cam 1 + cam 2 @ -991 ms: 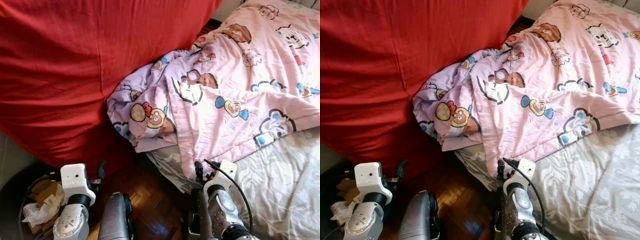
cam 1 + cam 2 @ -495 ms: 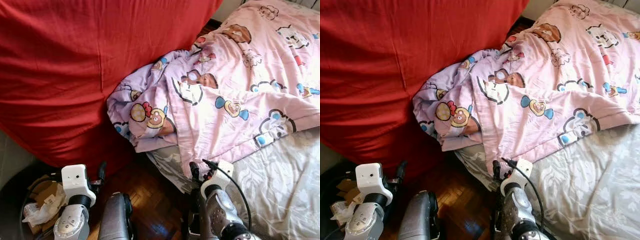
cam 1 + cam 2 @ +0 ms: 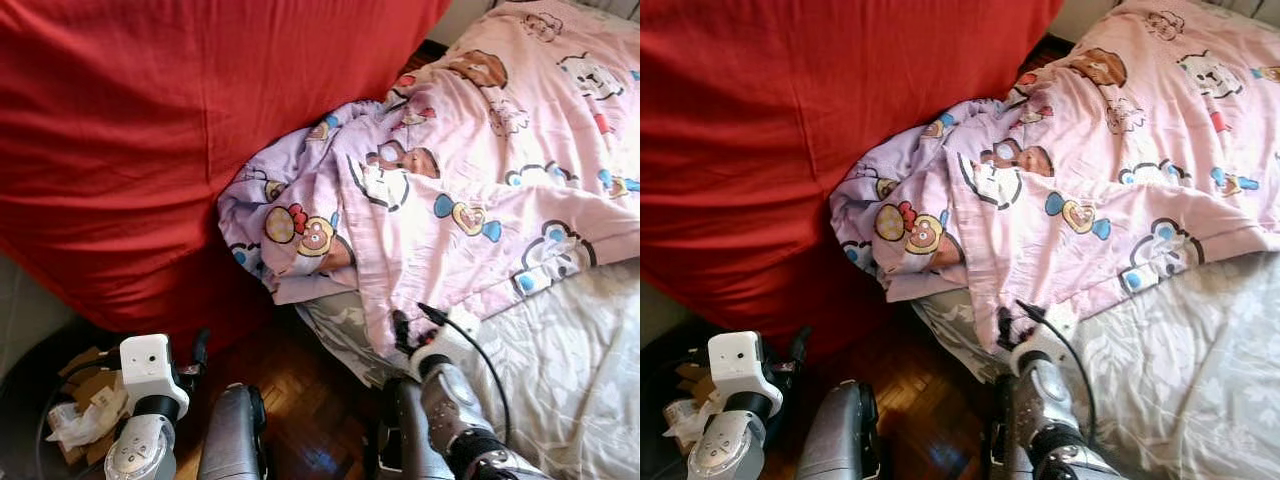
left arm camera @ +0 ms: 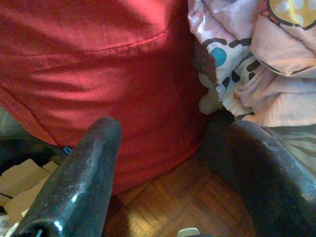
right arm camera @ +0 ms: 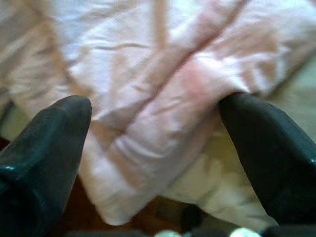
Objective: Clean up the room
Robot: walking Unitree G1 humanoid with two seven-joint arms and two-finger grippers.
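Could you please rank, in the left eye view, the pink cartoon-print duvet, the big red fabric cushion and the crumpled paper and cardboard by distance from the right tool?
1. Pink cartoon-print duvet: its hanging edge lies right at the right tool, on the bed.
2. Big red fabric cushion: farther off, to the robot's left and ahead.
3. Crumpled paper and cardboard: farthest, low on the far left beside the left arm.

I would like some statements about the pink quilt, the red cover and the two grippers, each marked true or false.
1. The right gripper is open, a pink quilt corner between its fingers. True.
2. The quilt is plain, without print. False: it carries cartoon figures.
3. The left gripper is shut on the red cover. False: it is open, holding nothing.
4. A grey patterned sheet lies under the quilt. True.
5. The floor is carpet. False: wooden parquet.
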